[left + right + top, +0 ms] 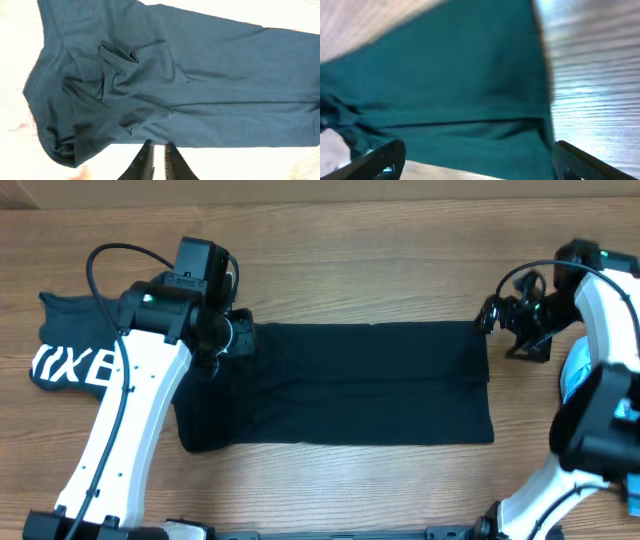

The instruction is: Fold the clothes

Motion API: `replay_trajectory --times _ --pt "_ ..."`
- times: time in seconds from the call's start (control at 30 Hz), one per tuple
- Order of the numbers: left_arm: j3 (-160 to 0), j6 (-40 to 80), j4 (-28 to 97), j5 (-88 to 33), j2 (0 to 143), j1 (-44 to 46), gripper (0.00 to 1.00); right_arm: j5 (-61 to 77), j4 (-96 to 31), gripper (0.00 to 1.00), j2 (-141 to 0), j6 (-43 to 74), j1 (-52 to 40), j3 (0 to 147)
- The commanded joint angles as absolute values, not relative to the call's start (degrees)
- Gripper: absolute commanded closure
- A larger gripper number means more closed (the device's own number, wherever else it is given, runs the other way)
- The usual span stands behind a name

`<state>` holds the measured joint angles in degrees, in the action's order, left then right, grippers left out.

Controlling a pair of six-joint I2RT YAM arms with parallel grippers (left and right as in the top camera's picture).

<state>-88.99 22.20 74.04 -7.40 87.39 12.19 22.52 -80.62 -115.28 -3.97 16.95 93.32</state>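
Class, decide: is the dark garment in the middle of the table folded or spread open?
The dark garment is folded lengthwise: one layer's edge runs along it over another. Its left end is rumpled.

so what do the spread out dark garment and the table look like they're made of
The dark garment looks like a soft, matte knit, probably cotton jersey: it lies limp, shows soft creases and has stitched hems. The table looks like wood or wood-grain laminate, with long grain lines and a slight sheen in the right wrist view; which, I cannot tell.
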Motion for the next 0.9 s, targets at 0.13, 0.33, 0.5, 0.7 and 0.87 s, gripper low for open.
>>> replay_trajectory --times 0.13,0.33,0.5,0.7,0.87 --pt "-94.30 13.67 75.09 -5.78 77.65 10.07 0.60 23.42 -81.28 0.10 -119.90 -9.50 21.98 88.97" --pt "-94.74 10.98 73.67 -5.41 75.72 8.49 0.54 26.83 -70.98 0.16 -119.90 -11.53 21.32 75.99" --pt "-94.72 10.24 73.91 -5.56 75.72 8.47 0.54 29.56 -65.32 0.24 -119.90 -10.74 21.17 70.17" --pt "-94.72 10.26 73.60 -6.04 75.72 8.49 0.55 31.22 -60.20 0.45 -119.90 -7.33 20.95 69.76" --pt "-94.72 10.26 73.69 -8.86 75.72 8.49 0.56 30.89 -56.82 0.46 -119.90 3.73 21.02 69.73"
